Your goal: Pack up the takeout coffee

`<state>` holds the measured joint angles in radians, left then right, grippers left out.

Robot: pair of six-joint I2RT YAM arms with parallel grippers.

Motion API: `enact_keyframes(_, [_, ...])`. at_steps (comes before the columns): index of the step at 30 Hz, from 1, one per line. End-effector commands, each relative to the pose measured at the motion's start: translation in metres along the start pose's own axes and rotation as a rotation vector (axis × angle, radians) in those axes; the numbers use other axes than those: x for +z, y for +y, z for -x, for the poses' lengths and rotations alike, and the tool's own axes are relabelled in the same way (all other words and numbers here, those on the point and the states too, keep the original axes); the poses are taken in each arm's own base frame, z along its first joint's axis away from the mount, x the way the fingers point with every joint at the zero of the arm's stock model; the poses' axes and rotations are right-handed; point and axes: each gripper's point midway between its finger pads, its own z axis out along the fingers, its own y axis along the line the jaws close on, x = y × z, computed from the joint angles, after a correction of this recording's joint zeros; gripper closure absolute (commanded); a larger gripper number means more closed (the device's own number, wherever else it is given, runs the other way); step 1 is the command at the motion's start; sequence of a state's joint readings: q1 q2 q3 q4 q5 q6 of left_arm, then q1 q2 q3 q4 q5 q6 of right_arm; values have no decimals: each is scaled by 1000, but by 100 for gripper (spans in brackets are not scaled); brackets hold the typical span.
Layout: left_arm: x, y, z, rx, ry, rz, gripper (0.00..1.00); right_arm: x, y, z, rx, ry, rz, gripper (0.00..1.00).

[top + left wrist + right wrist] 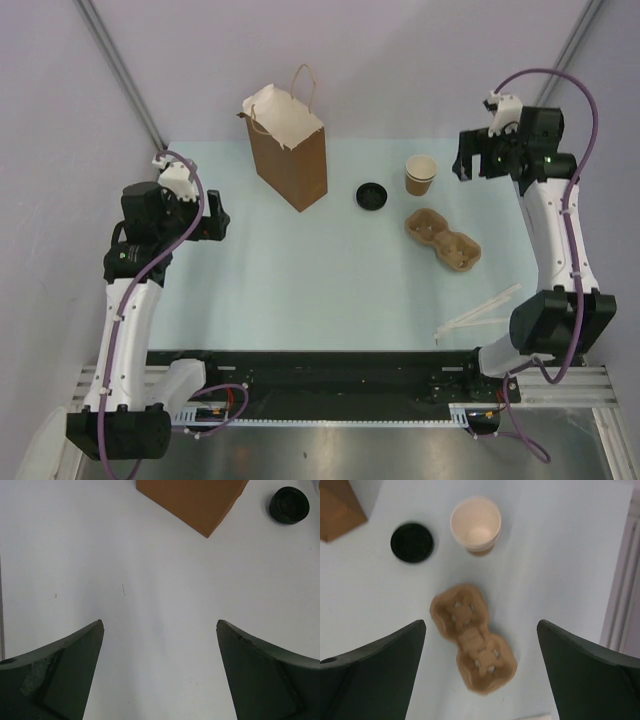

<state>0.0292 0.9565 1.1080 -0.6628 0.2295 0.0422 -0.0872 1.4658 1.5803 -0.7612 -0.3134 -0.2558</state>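
So, checking in from my remote station: pale mint table (330, 290), plain lavender-grey walls (400, 60) behind it and on both sides. The brown paper bag (290, 150) stands upright at 11 o'clock on the table, mouth open, twine handles up. The coffee cup (420, 175) is upright at about 1 o'clock with its top open. Its black lid (371, 195) lies flat on the table at the cup's 8 o'clock, near it but not touching. The pulp cup carrier (443, 238) lies at the cup's 5 o'clock. A few white sticks (480, 312) lie at 4 o'clock by the front edge.

My left arm (125, 300) rises from 7 o'clock, bent at the elbow. The left gripper (218, 222) points toward 3 o'clock over the table's left side, fingers spread wide and gripping nothing. My right arm (555, 240) stands tall from 5 o'clock. The right gripper (468, 160) hangs above the table on the cup's 3 o'clock side, looking down on cup, lid and carrier, also spread wide and grasping nothing.
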Motion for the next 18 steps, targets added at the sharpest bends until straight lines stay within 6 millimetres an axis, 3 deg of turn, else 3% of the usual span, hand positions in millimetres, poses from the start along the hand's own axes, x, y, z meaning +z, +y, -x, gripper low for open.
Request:
enact_keyframes(1, [-9,2,26,-7,-76,23,1,29,-18,66,61,-132,-27,0])
enact_keyframes(2, [-10,1,27,-7,-81,22,0,27,-20,88,79,-171,-29,0])
enact_keyframes(3, [-9,-1,27,-9,-81,10,1,52,-25,81,107,-122,-17,0])
enact_keyframes(5, [-9,-2,29,-14,-87,6,1,61,-28,99,124,-149,-4,1])
enact_keyframes(6, [-10,-1,28,-15,-86,9,0,83,-32,92,146,-124,2,2])
enact_keyframes(9, [-9,0,29,-14,-84,17,1,114,-37,89,140,-107,-22,10])
enact_keyframes(11, [-7,1,27,-13,-78,21,1,129,-37,84,137,-91,-32,16])
enact_keyframes(15, [-4,2,25,-20,-72,23,0,157,-40,66,134,-43,-39,39])
enact_keyframes(18, [0,2,21,-21,-63,18,1,173,-42,51,138,-7,-38,45])
